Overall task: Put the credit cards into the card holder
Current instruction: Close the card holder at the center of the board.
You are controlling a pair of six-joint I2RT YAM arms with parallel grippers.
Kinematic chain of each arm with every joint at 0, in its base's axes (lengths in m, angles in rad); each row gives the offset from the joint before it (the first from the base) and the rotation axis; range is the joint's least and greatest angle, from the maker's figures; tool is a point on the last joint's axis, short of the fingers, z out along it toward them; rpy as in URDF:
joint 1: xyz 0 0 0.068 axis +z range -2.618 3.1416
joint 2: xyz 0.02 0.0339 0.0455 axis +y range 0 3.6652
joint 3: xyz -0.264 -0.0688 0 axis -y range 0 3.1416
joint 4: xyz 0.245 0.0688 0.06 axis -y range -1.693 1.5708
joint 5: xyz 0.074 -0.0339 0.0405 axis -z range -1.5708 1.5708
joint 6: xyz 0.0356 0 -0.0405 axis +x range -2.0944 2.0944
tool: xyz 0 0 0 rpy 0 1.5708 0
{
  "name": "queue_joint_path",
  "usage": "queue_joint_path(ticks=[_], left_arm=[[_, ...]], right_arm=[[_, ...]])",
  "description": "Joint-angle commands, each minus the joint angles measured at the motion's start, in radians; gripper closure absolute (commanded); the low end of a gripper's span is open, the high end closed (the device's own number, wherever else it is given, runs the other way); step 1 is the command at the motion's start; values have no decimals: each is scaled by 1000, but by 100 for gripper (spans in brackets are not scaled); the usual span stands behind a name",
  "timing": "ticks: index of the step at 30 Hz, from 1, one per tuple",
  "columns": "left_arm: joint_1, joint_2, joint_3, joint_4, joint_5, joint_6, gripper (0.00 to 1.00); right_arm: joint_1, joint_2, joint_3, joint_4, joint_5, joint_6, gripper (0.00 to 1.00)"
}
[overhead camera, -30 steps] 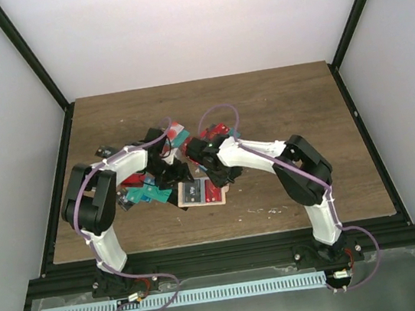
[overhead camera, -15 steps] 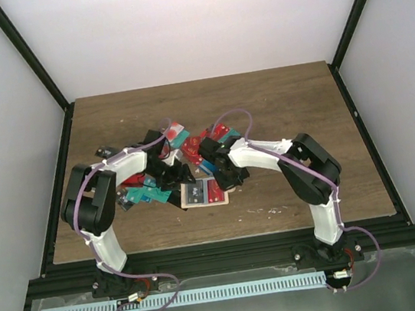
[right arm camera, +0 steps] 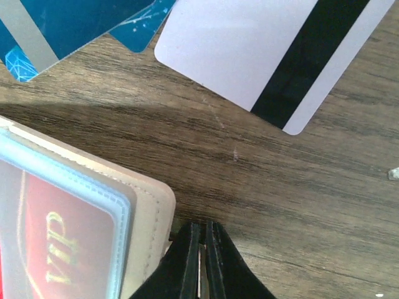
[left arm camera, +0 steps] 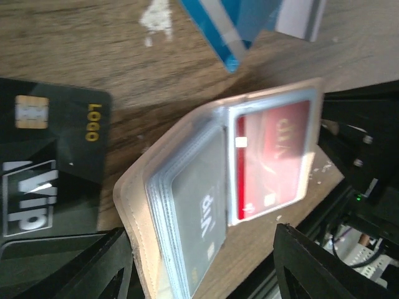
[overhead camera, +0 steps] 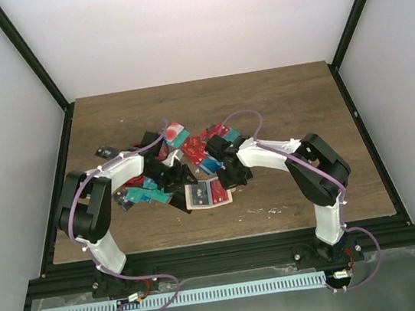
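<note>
Nearest the arm bases, the tan card holder [overhead camera: 207, 194] lies open and flat on the wooden table [overhead camera: 286, 106]. A grey VIP card [left arm camera: 199, 212] and a red VIP card [left arm camera: 274, 156] already sit under its clear sleeves. The left gripper [left arm camera: 201, 240] has its jaws spread wide over the holder's near end. The right gripper [right arm camera: 201, 249] has its fingers pressed together on something thin, just beside the holder's stitched edge.

Farther out, loose credit cards [overhead camera: 179, 145] overlap in a heap, among them a black VIP card [left arm camera: 50, 168] and a white striped card [right arm camera: 262, 56]. They look light, stiff and slick, and they lie flat. An overhanging edge or corner is probably the best place to pinch one. The holder looks soft and will likely shift unless its leather margin is pinned.
</note>
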Motion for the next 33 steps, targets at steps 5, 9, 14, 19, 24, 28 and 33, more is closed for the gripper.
queue_joint_path(ticks=[5, 9, 14, 19, 24, 28, 33], left_arm=[[-14, -45, 4, 60, 118, -47, 37], [-24, -59, 5, 76, 133, -74, 38], [-34, -69, 13, 103, 147, -116, 39], [-62, -58, 41, 106, 140, -144, 39], [-109, -23, 66, 138, 133, -186, 40], [-152, 22, 85, 181, 114, -232, 41], [-177, 56, 85, 221, 70, -279, 49]], right_arm=[[-22, -21, -35, 79, -71, 18, 99], [-26, -23, -45, 92, -79, 22, 99], [-35, -27, -49, 109, -96, 23, 99], [-49, -34, -59, 125, -115, 25, 99], [-68, -58, -89, 158, -151, 28, 99], [-80, -79, -112, 182, -163, 21, 99], [-96, -92, -125, 188, -165, 11, 99]])
